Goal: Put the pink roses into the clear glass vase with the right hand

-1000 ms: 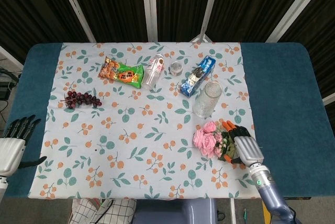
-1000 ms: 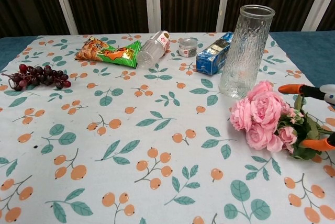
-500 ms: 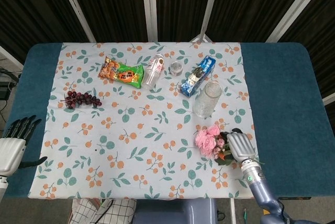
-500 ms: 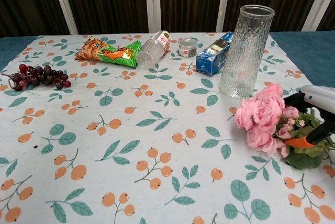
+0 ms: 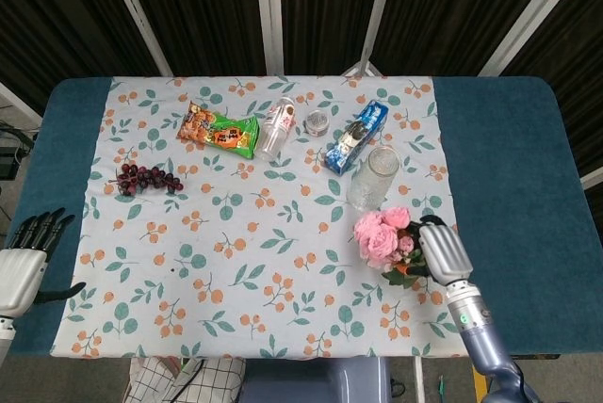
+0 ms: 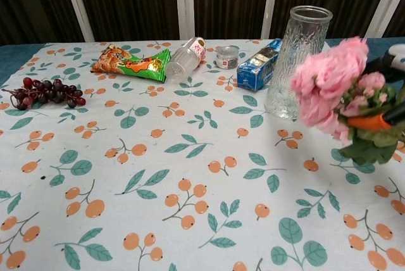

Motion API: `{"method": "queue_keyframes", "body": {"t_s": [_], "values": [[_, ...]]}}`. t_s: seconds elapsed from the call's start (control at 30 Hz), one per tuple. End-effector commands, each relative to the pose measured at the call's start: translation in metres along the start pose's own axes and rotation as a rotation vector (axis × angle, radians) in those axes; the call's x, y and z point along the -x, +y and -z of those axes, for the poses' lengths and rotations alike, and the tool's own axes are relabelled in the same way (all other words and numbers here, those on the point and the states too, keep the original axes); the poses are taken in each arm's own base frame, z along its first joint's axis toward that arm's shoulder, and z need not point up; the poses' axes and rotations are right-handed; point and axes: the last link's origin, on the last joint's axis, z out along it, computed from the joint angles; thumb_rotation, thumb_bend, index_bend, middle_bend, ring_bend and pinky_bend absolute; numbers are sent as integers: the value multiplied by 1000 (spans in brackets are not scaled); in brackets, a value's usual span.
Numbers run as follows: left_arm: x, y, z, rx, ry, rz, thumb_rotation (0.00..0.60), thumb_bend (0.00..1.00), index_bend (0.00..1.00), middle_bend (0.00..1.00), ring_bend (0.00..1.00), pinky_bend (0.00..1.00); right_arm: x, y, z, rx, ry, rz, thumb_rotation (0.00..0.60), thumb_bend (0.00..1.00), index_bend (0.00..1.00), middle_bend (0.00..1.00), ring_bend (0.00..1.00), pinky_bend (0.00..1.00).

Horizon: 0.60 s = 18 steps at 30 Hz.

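Chest view: the right hand (image 5: 443, 250) is gripping the pink roses (image 6: 332, 78) above the tabletop (image 6: 190, 176), beside the glass vase (image 6: 297, 62); the left hand (image 5: 24, 257) is resting with fingers spread.

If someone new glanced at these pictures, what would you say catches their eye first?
Most likely the pink roses, gripped by the right hand and lifted off the table near its right side. Just behind them stands the tall clear glass vase, upright. Further back, the orange-and-green snack bag lies flat on the floral tablecloth.
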Motion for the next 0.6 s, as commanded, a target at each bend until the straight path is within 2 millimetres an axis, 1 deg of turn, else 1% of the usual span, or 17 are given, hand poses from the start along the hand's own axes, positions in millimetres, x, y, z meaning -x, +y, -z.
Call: {"method": "queue_keyframes", "body": {"t_s": [0.03, 0.1, 0.2, 0.27, 0.33, 0.43, 0.5, 0.6], "values": [[0, 1, 0, 2, 2, 1, 600, 0, 0, 0, 0, 0, -41, -8, -6, -7, 141, -149, 600, 307, 586, 535, 536, 245], [0, 1, 0, 4, 7, -1, 600, 0, 0, 0, 0, 0, -63, -10, -11, -6, 221, -240, 600, 307, 586, 535, 536, 246], [0, 2, 0, 13, 21, -15, 600, 0, 0, 0, 0, 0, -93, -11, -21, -16, 334, -316, 600, 308, 586, 535, 535, 245], [1, 3, 1, 13, 22, -15, 600, 0, 0, 0, 0, 0, -109, -12, -27, -28, 398, -383, 600, 307, 585, 535, 527, 245], [1, 3, 0, 11, 23, -16, 600, 0, 0, 0, 0, 0, -124, -16, -34, -43, 469, -507, 600, 307, 578, 535, 506, 245], [1, 3, -1, 7, 22, -13, 600, 0, 0, 0, 0, 0, -140, -22, -46, -61, 545, -681, 600, 307, 560, 535, 477, 245], [2, 3, -1, 7, 20, -13, 600, 0, 0, 0, 0, 0, -145, -26, -55, -63, 572, -768, 600, 307, 553, 535, 466, 245], [2, 3, -1, 8, 17, -12, 600, 0, 0, 0, 0, 0, -149, -31, -69, -66, 601, -853, 600, 308, 551, 535, 461, 245]]}}
